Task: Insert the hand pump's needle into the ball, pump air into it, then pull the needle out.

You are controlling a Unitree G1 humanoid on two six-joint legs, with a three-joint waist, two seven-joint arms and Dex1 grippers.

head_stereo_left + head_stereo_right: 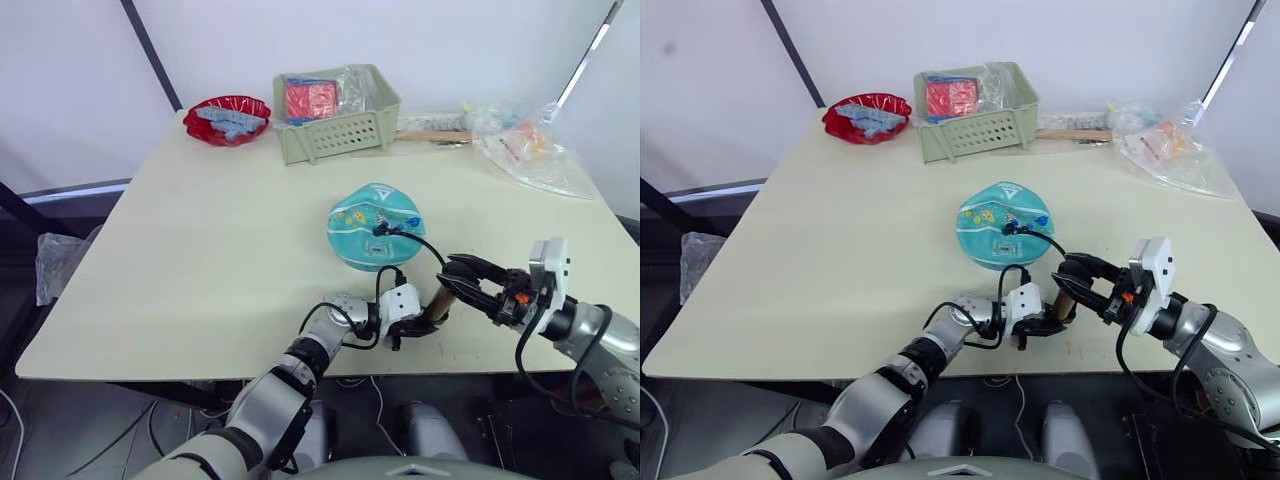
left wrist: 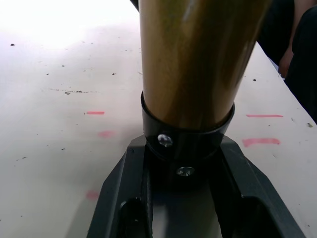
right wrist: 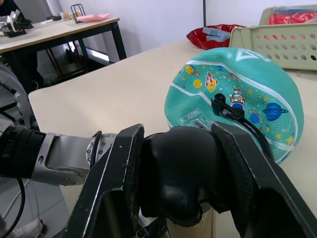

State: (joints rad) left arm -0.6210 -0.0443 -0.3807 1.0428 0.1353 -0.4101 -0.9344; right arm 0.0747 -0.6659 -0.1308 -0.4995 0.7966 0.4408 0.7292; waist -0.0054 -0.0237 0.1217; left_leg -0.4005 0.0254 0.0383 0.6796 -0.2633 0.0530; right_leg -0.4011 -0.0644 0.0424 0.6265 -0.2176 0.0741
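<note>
1. I am holding the small hand pump with the gold-bronze metal barrel [image 2: 190, 59] upright on the pale table [image 1: 200, 240], just in front of the teal rubber ball with white seam lines and cartoon prints [image 1: 375, 225]. My left gripper [image 1: 410, 325] is closed around the black collar at the lower end of the barrel.
2. My right gripper [image 1: 462, 280] is clamping its two black fingers on the rounded black handle [image 3: 181, 173] at the top of the pump.
3. The thin black hose [image 1: 420, 243] is running from the pump up to the ball, and its black fitting [image 3: 225, 108] is sitting on the ball's skin. The needle itself is hidden, so I judge it is already inserted.
4. I think the step now is pumping. To do it well, I should be keeping the base steady with the left gripper and moving the handle straight along the barrel, without tilting, so the hose is not pulling the fitting sideways.
5. The barrel is looking smooth and shiny, so it may be slipping. The ball is looking soft, somewhat flat and grippy. The table is matte, with small red marks.
</note>
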